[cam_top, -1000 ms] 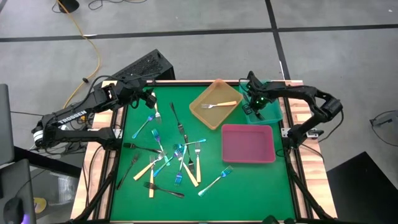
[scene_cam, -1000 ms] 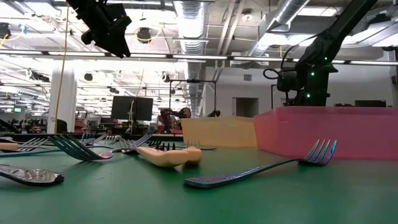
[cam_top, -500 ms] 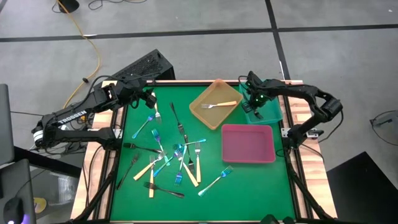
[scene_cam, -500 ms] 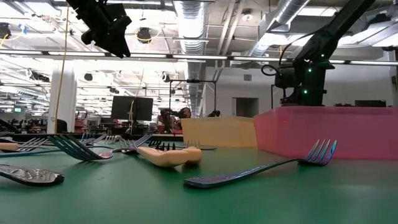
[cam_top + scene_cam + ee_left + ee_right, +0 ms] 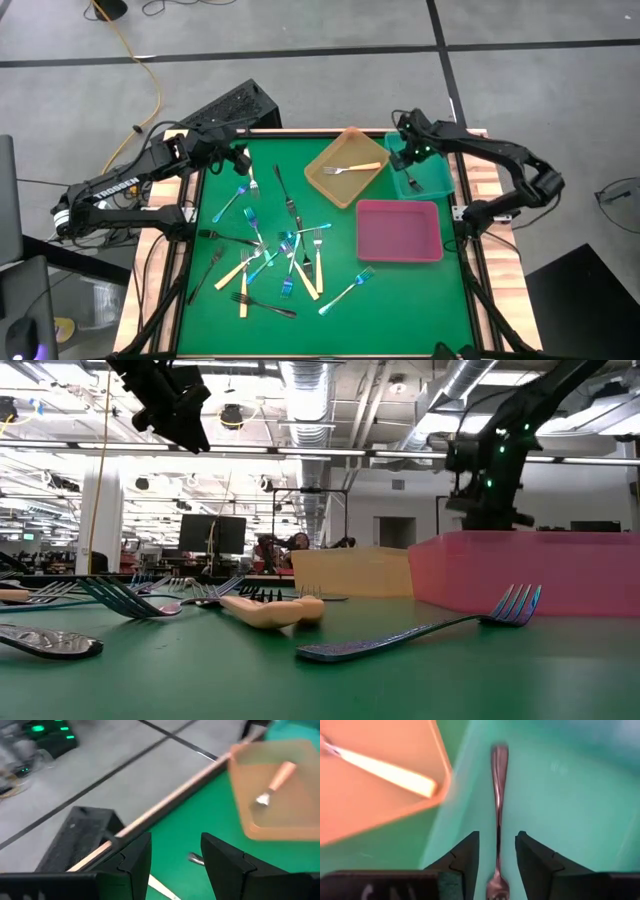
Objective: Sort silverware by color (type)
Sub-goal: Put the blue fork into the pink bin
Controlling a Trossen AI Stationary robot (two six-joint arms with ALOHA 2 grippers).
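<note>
- High view, left side: the left gripper (image 5: pixel 240 160) hangs with its fingers apart over the mat's far left corner; the unsorted silverware (image 5: pixel 272 252) lies scattered mid-table.
- Right side: the right gripper (image 5: pixel 415 153), fingers spread, has risen from the teal tray (image 5: pixel 440 178); a dark fork (image 5: pixel 498 795) lies released there, one more sorted.

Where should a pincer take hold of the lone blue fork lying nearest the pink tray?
Grip the blue fork mid-handle, coming straight down, jaws across the handle. It lies flat and apart from the pile, tines toward the pink tray, so its thin shaft is free on both sides.
</note>
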